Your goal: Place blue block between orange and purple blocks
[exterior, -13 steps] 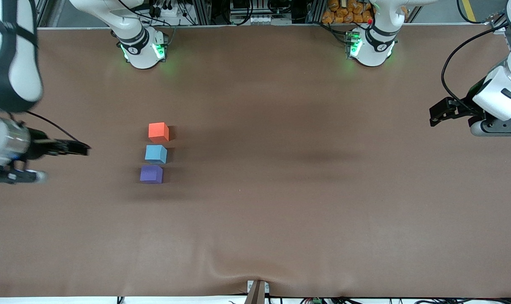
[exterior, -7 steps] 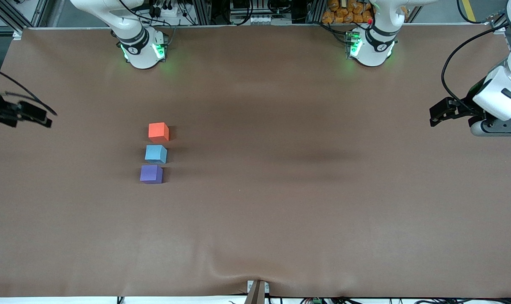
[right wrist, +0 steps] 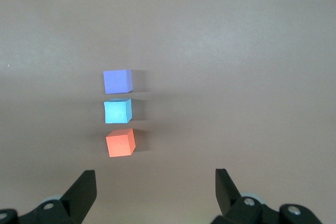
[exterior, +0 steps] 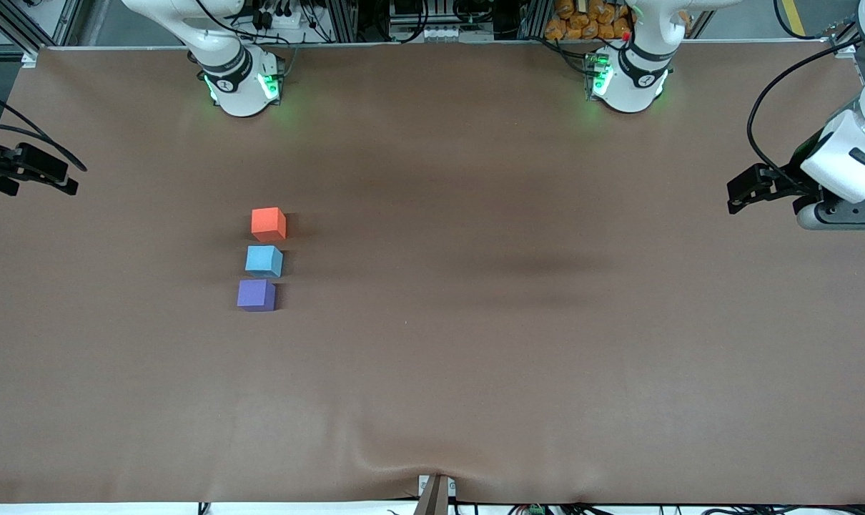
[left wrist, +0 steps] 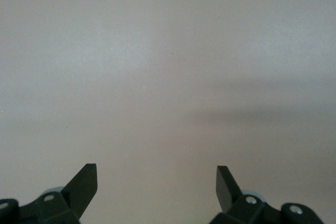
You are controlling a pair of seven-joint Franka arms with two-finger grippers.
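The orange block (exterior: pixel 268 223), the blue block (exterior: pixel 264 261) and the purple block (exterior: pixel 256 295) lie in a short line on the brown table. The blue block sits between the other two, with small gaps; the purple one is nearest the front camera. The right wrist view shows the same line: purple (right wrist: pixel 117 81), blue (right wrist: pixel 117 110), orange (right wrist: pixel 121 142). My right gripper (exterior: pixel 64 177) is open and empty, up over the table's edge at the right arm's end (right wrist: pixel 155 174). My left gripper (exterior: pixel 734 194) is open and empty (left wrist: pixel 156 169), waiting over the left arm's end.
The brown table cover (exterior: pixel 475 343) has a wrinkle at the edge nearest the front camera. The two arm bases (exterior: pixel 241 84) (exterior: pixel 627 80) stand along the edge farthest from that camera. The left wrist view shows only bare cover (left wrist: pixel 168 77).
My right arm has drawn away from the blocks toward its end of the table. The three blocks and the left arm have not moved.
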